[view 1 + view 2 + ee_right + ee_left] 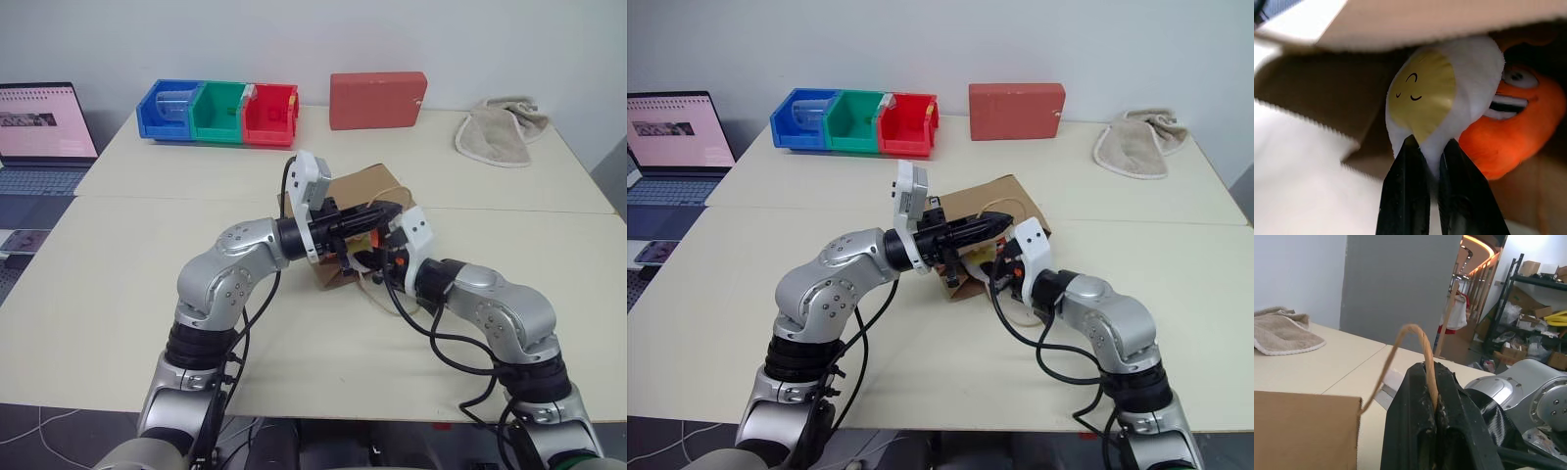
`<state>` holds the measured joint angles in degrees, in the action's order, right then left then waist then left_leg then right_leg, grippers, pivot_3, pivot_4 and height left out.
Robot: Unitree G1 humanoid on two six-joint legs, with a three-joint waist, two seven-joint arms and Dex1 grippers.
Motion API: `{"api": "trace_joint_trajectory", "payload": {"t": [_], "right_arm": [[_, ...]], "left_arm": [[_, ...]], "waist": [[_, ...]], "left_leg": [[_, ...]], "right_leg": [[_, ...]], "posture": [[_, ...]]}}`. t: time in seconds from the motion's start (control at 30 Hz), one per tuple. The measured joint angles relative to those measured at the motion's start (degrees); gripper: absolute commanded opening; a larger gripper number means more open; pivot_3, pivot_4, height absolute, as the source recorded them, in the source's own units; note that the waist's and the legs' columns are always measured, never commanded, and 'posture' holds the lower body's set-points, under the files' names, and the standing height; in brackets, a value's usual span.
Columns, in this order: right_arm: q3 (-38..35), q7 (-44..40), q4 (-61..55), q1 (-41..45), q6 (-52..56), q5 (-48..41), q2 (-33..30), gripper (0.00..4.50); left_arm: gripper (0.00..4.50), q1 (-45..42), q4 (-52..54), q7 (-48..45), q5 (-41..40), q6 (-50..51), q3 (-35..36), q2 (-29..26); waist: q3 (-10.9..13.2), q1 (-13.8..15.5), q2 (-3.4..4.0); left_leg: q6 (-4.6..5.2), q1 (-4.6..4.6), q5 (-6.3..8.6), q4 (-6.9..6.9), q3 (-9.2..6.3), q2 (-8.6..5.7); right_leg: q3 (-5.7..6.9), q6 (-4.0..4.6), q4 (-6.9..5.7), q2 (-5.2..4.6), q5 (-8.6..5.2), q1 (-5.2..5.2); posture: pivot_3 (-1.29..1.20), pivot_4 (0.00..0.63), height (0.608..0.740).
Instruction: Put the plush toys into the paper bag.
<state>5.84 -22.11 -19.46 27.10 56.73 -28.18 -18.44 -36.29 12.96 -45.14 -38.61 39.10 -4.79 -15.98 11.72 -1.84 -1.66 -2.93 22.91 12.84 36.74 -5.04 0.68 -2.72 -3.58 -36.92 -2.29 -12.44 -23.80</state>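
The brown paper bag (364, 186) lies on its side in the middle of the table, mouth toward me. My left gripper (1436, 401) is shut on one thin twisted handle (1415, 335) and holds it up above the bag's mouth. At that mouth my right gripper (1432, 147) is shut on the lower edge of the white fried egg plush (1435, 88) with its yellow face. The orange smiling carrot (1513, 127) lies inside the bag, right behind the egg and touching it. The bag's upper flap (1440, 19) hangs over both toys.
A red rectangular box (377, 100) and a row of blue, green and red bins (217, 111) stand along the far edge. A beige towel (500, 132) lies at the far right. An open laptop (44, 127) sits on the desk to the left.
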Motion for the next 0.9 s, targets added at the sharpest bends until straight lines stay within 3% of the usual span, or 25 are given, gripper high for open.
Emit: {"api": "trace_joint_trajectory", "payload": {"t": [0.23, 0.33, 0.67, 0.9], "right_arm": [[0.1, 3.7, 5.9, 1.6, -4.7, 3.0, 7.1, 0.02], [0.3, 5.2, 7.2, 1.6, -7.6, 5.0, 9.1, 0.84], [1.9, 5.7, 8.6, 0.4, -12.4, 9.0, 10.6, 4.47], [2.0, 3.7, 6.0, -0.2, -10.9, 8.9, 7.3, 4.47]], "left_arm": [[0.00, 0.0, 0.1, 0.8, -0.8, 0.8, 0.3, 0.6], [0.00, -0.1, 0.1, 1.1, -1.4, 1.2, 0.6, 0.7], [0.00, -1.7, -1.8, 4.0, -2.0, 2.0, 3.3, 1.2], [0.00, -2.1, -2.9, 5.1, -1.8, 1.6, 4.2, 1.7]], "waist": [[0.0, -0.1, 0.01], [0.0, -0.1, 0.01], [0.0, -0.1, 0.01], [0.0, -0.1, 0.01]], "left_leg": [[0.00, 0.00, 0.00, -0.03, 0.00, 0.02], [0.00, 0.00, 0.00, -0.03, 0.00, 0.02], [0.00, -0.01, 0.00, -0.04, 0.00, 0.02], [0.00, 0.00, 0.00, -0.05, -0.01, 0.02]], "right_leg": [[0.00, -0.01, -0.01, 0.02, 0.01, -0.03], [0.00, -0.01, -0.02, 0.02, 0.01, -0.04], [0.00, -0.01, -0.02, 0.02, 0.01, -0.04], [0.01, -0.01, -0.02, 0.02, 0.01, -0.04]], "posture": [[0.00, 0.150, 0.740], [0.00, 0.150, 0.740], [0.00, 0.150, 0.740], [0.00, 0.150, 0.740]]}}
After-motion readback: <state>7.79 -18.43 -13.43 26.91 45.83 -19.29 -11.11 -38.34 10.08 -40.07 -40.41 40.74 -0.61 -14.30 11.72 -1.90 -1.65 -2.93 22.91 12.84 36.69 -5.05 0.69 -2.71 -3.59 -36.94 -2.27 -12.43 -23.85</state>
